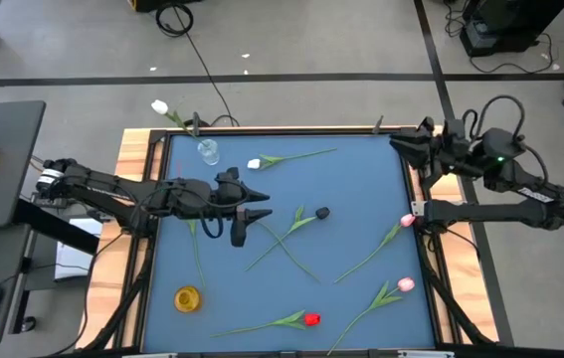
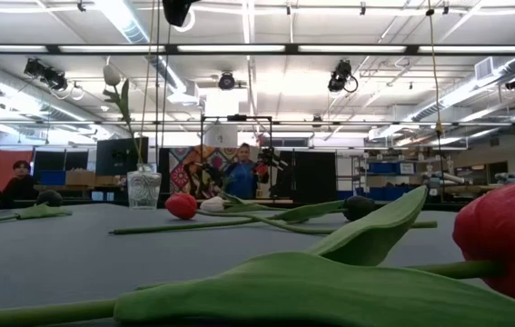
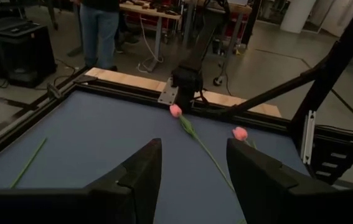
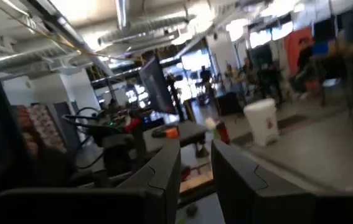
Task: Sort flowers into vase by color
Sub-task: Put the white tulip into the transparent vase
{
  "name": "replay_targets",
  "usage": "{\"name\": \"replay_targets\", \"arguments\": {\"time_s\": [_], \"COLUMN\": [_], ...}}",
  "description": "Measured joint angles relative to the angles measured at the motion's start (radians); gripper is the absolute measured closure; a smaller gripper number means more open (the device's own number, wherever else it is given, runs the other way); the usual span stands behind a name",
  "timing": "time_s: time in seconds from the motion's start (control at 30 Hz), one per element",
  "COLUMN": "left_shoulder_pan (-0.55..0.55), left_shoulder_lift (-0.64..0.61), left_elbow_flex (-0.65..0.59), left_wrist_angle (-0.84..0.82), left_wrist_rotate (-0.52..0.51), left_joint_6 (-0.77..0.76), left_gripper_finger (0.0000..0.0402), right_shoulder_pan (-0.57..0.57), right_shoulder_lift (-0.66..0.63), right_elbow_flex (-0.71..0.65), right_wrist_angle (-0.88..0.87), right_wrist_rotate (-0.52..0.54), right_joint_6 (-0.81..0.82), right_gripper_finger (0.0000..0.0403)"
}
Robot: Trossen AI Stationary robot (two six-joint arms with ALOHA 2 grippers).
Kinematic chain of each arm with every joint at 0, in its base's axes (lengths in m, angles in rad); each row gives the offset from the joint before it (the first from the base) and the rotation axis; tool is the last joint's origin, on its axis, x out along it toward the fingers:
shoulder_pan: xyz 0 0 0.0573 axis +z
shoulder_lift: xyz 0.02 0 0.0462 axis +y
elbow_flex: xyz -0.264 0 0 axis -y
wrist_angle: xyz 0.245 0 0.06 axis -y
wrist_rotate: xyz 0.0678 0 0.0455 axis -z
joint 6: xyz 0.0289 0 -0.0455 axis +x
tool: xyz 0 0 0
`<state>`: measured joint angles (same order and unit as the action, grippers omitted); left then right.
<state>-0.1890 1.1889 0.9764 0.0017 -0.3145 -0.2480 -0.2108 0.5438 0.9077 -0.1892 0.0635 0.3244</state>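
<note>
Tulips lie scattered on the blue table. From above I see a white one [image 1: 254, 163], a black one [image 1: 321, 213], two pink ones [image 1: 407, 221] [image 1: 405, 284] and a red one [image 1: 311, 319]. Another white tulip [image 1: 159, 106] stands with its stem in the clear glass vase [image 1: 207, 151] at the far left corner. A yellow vase [image 1: 188, 297] stands near the left edge. My left gripper [image 1: 259, 205] hovers open over mid-table and holds nothing; its wrist view shows both pink tulips [image 3: 175, 111] [image 3: 240, 133] beyond the fingers. My right gripper [image 1: 401, 142] is moving, part open, at the far right corner.
A loose green stem [image 1: 198, 254] lies partly under the left arm. Stems cross in mid-table [image 1: 286, 242]. In the low view the red tulip [image 2: 511, 245] and its leaf fill the near foreground. Wooden rails [image 1: 137, 149] border the mat. People stand in the room behind.
</note>
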Motion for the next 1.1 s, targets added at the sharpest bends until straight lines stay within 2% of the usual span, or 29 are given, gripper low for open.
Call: {"name": "replay_targets", "arguments": {"time_s": [0.13, 0.3, 0.53, 0.67, 0.77, 1.1], "left_shoulder_pan": [0.000, 0.010, 0.039, 0.048, 0.043, 0.023], "left_shoulder_lift": [0.000, 0.000, 0.000, 0.000, -0.008, -0.027], "left_elbow_flex": [0.000, 0.000, 0.000, 0.000, 0.000, 0.001], "left_wrist_angle": [0.001, -0.002, -0.048, -0.116, -0.193, -0.360], "left_wrist_rotate": [0.000, 0.000, -0.005, -0.005, -0.005, -0.005], "left_joint_6": [0.000, 0.000, -0.046, -0.127, -0.139, -0.187], "left_gripper_finger": [0.0217, 0.0217, 0.0217, 0.0217, 0.0217, 0.0217], "right_shoulder_pan": [-0.001, 0.003, 0.067, 0.128, 0.200, 0.441], "right_shoulder_lift": [0.040, 0.151, 0.354, 0.490, 0.577, 0.719], "right_elbow_flex": [0.000, 0.000, -0.001, -0.001, -0.001, -0.001], "right_wrist_angle": [-0.122, -0.312, -0.373, -0.380, -0.423, -0.513], "right_wrist_rotate": [0.032, -0.065, -0.002, -0.050, -0.077, -0.135], "right_joint_6": [0.241, 0.481, 0.786, 0.856, 0.972, 1.342], "right_gripper_finger": [0.0304, 0.0306, 0.0308, 0.0309, 0.0309, 0.0309]}}
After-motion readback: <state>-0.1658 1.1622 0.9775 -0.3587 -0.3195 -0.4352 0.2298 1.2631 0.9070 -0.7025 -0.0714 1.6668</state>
